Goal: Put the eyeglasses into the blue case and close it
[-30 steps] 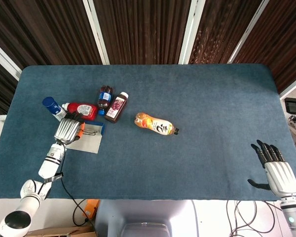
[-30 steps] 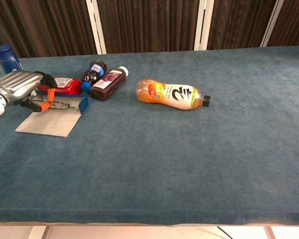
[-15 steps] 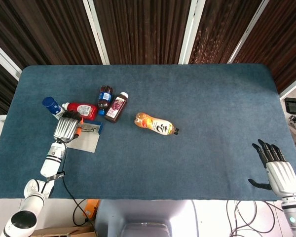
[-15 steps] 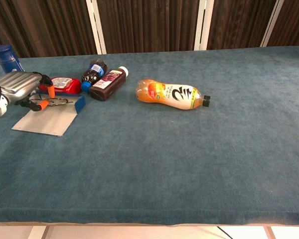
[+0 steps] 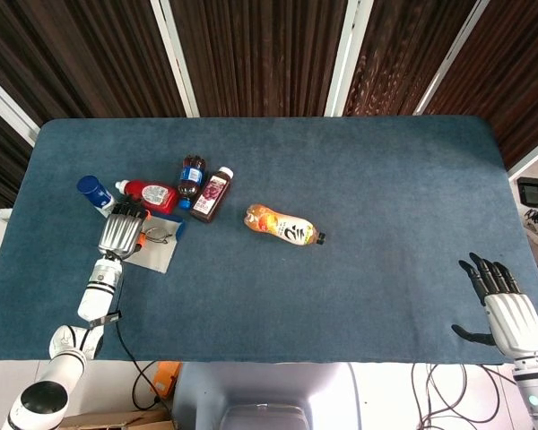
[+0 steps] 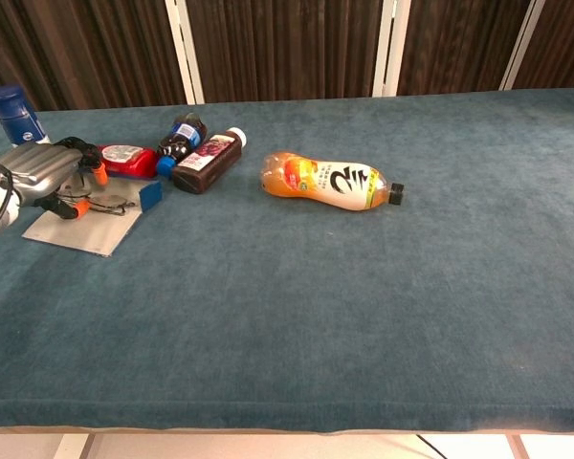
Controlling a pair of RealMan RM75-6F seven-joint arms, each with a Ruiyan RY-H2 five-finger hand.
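Working the left hand (image 6: 33,172) at the far left of the table (image 5: 359,179), I have its fingers curled down over the eyeglasses (image 6: 103,202), which lie on the pale inner face of the opened blue case (image 6: 149,195). From the chest view my orange fingertips sit right at the thin dark frame, and I judge I am not pinching the frame there, though the contact itself is too small to read with certainty. The case lies flat and open just beside the red bottle (image 5: 148,193), with the dark-capped bottle (image 5: 190,173) and the purple-labelled bottle (image 5: 212,194) close behind it and a blue-capped container (image 5: 93,190) at my wrist side. The orange drink bottle (image 5: 283,226) lies well apart toward the centre.

My right hand (image 5: 507,309) hovers over the near right edge, fingers spread, holding nothing.

What worries me: the case looks light and is not pinned, so any drag from my fingers could slide it along with the glasses instead of seating them. If I leave the frame skewed, a temple may stick out over the rim and block the lid. Swinging the flap shut so near the red bottle could also knock that bottle rolling.
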